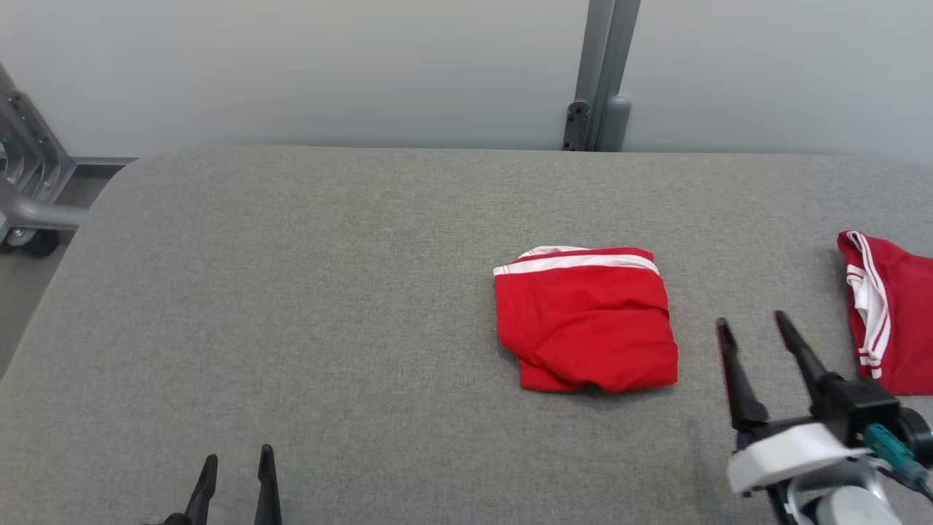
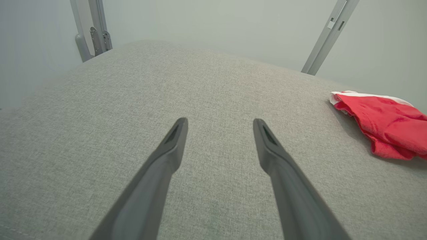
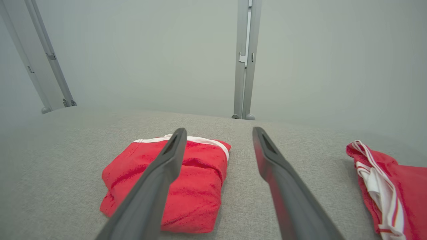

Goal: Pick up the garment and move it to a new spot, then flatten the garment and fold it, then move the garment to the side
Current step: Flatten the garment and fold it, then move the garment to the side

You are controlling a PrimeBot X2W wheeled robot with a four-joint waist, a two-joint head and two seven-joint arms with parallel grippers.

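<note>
Garment [image 1: 587, 328] folded to a compact red packet, lying right of centre on the grey padded surface [image 1: 291, 292]; a white band runs along its far edge, the near edge is rumpled and bulges, and the layers look soft and only loosely stacked. Right jaws stand wide open and empty just to the right of the packet, apart from it, between it and a second red garment [image 1: 893, 321] with white stripes at the surface's right edge. Left jaws, likewise spread and holding nothing, hover at the near left, well apart from the cloth. Folding appears done; the move to the side seems to remain. Hazards, as judged: a pinch that catches only the top layer would peel the packet open as it rises; a low drag across the textured surface could snag the rumpled near edge and undo the fold; a one-sided hold may let the free half droop. Setting it down against the second garment could tangle or confuse the two alike pieces.
</note>
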